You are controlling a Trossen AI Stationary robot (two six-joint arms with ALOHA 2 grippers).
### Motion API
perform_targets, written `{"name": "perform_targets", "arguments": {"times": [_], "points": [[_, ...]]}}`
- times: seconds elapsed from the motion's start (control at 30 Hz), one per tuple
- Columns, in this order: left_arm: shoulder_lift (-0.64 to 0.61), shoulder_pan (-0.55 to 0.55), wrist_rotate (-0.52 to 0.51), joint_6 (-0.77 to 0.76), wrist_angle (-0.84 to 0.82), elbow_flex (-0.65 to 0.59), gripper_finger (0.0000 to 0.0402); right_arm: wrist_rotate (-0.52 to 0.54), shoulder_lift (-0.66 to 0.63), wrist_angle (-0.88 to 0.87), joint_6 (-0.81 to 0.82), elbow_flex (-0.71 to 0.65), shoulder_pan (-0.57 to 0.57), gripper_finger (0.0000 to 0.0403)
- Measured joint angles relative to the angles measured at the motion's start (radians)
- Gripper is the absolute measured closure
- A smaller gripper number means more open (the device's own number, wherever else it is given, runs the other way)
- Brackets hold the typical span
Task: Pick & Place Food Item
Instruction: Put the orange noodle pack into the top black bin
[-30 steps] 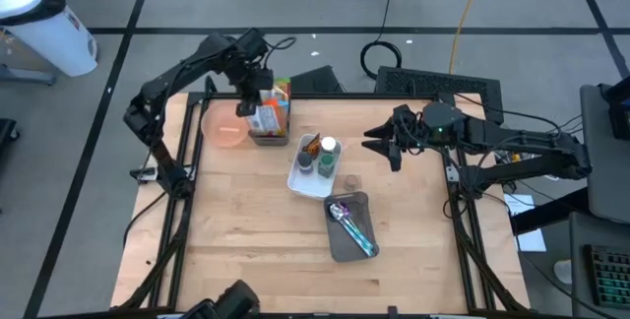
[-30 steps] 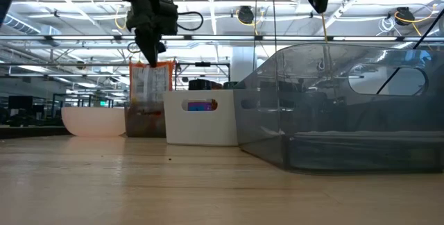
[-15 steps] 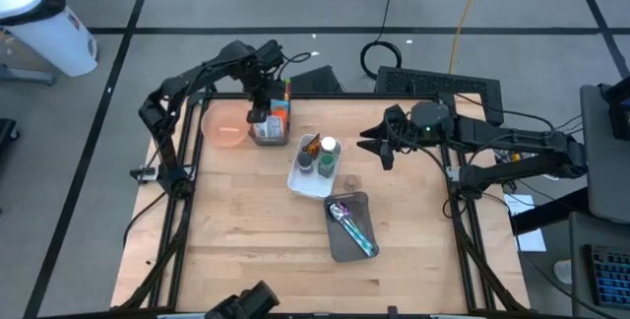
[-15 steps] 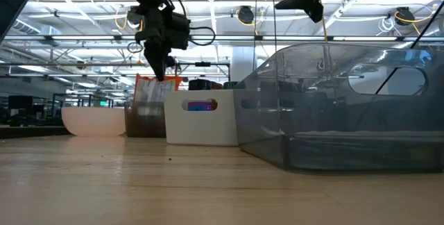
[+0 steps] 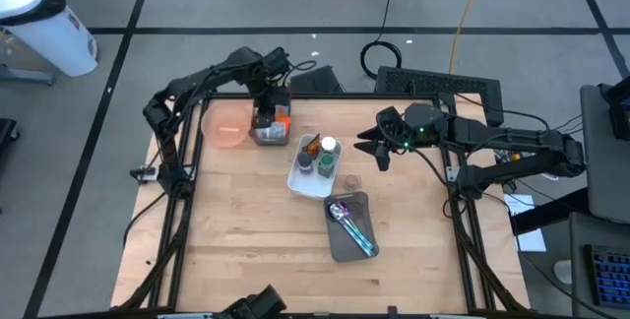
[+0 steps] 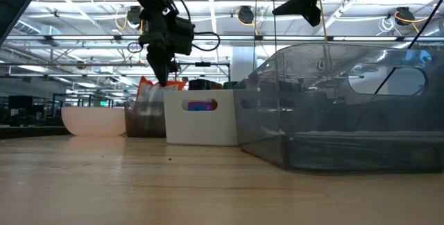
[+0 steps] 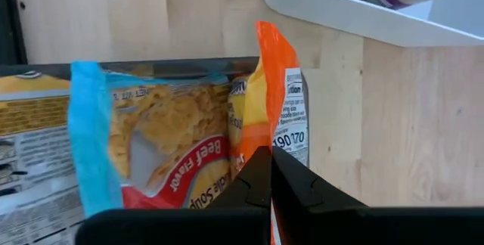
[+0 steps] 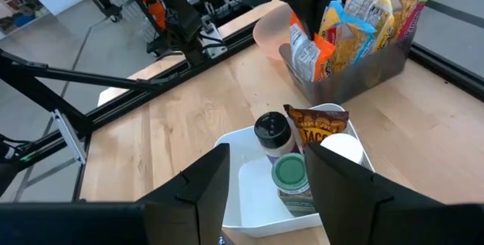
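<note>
A grey bin [image 5: 266, 138] at the table's far left holds several upright food packets. One of them is an orange-edged packet [image 7: 266, 79], which also shows in the right wrist view [image 8: 321, 51]. My left gripper [image 7: 270, 171] stands over the bin, pointing steeply down, shut on that packet. My right gripper [image 8: 261, 200] hovers open, high over the table's right side. It faces a white tray [image 5: 303, 183] and has nothing between its fingers. My left gripper pinches the orange packet's upper edge [image 7: 265, 141] between its two fingers, coming from above and pointing steeply down. The packet stands upright in the bin beside a blue-edged soup packet [image 7: 151, 131]. Its lower part is hidden by the bin's wall.
A pink bowl [image 5: 224, 128] sits left of the bin. The white tray holds three containers and a brown packet [image 8: 316, 131]. Nearer the front lies a grey tray [image 5: 346, 230] with a spoon. The rest of the table's near half is bare wood.
My left gripper has come down and toward the table's right with the orange packet. The packet hung partly inside the bin and now stands deeper in it among the others. My right gripper has drifted a little toward the white tray.
</note>
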Motion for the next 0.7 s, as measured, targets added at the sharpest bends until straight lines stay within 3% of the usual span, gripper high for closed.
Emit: {"name": "perform_targets", "arguments": {"times": [0.7], "points": [[0.000,0.009,-0.066,-0.109,0.002,-0.002,0.0381,0.000,0.000,0.000,0.019,0.000,0.002,0.0238]]}}
